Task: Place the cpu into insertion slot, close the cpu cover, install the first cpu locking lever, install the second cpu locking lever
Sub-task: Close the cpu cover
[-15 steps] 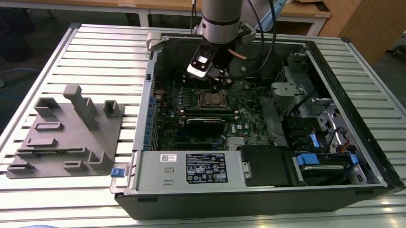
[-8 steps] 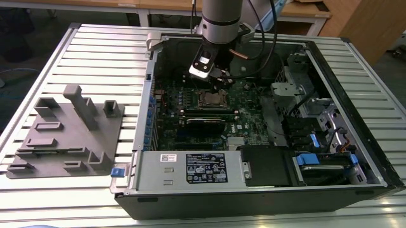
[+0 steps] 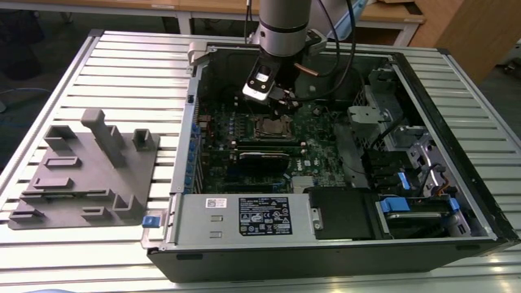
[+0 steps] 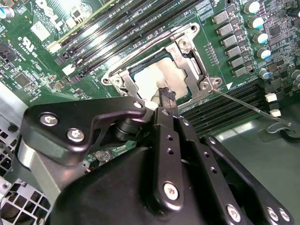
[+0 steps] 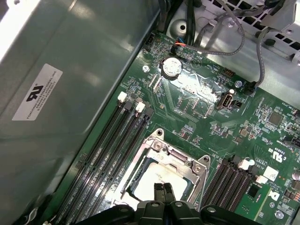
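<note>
Closest to me, the claw [image 5: 163,190] is pressed together and empty, just over the cpu [image 5: 149,180]. The cpu sits in the insertion slot [image 3: 273,127] with the cpu cover [image 5: 180,159] down around it. My second wrist view adds a thin locking lever [image 4: 243,104] angled away from the socket. My exterior view adds a grey fixture [image 3: 85,171] on the worktop [image 3: 122,67].

The cpu [image 4: 157,77] is silver-grey, the cpu cover [image 4: 191,70] shiny silver, the circuit board [image 4: 28,65] green, the tool [image 5: 163,188] black.
</note>
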{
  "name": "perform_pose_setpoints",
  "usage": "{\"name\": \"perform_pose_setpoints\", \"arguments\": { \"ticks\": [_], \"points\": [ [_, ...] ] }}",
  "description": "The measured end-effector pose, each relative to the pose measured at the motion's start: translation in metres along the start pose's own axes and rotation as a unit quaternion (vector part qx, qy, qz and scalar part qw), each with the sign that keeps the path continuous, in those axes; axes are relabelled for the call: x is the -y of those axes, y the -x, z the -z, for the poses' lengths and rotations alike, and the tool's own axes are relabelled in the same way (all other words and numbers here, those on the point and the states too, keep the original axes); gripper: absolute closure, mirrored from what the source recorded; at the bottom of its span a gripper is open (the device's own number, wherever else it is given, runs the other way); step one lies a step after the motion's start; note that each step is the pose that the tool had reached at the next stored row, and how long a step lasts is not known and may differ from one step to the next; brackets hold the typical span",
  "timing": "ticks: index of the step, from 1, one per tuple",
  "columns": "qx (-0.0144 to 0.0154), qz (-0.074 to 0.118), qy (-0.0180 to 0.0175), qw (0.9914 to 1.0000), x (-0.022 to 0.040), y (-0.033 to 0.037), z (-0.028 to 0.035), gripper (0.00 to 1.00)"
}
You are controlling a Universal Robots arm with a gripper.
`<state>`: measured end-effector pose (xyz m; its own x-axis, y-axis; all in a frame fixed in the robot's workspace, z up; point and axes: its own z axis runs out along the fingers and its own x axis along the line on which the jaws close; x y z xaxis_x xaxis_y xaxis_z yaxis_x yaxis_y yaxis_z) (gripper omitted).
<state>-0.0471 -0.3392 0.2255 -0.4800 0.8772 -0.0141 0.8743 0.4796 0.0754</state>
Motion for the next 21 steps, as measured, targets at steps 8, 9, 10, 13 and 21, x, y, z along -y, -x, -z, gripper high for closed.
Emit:
{"name": "perform_pose_setpoints", "arguments": {
  "ticks": [8, 9, 10, 13, 21],
  "points": [
    [-0.0004, 0.01, -0.0001, 0.99995, 0.0, 0.0, 0.0, 0.89],
    [-0.0007, 0.015, 0.0, 0.99989, 0.0, 0.0, 0.0, 0.89],
    [-0.0011, 0.022, 0.0, 0.99976, 0.0, 0.0, 0.0, 0.89],
    [-0.0024, 0.039, 0.0003, 0.99923, 0.0, 0.0, 0.0, 0.89],
    [-0.0029, 0.045, 0.0004, 0.99899, 0.0, 0.0, 0.0, 0.89]
  ]
}}
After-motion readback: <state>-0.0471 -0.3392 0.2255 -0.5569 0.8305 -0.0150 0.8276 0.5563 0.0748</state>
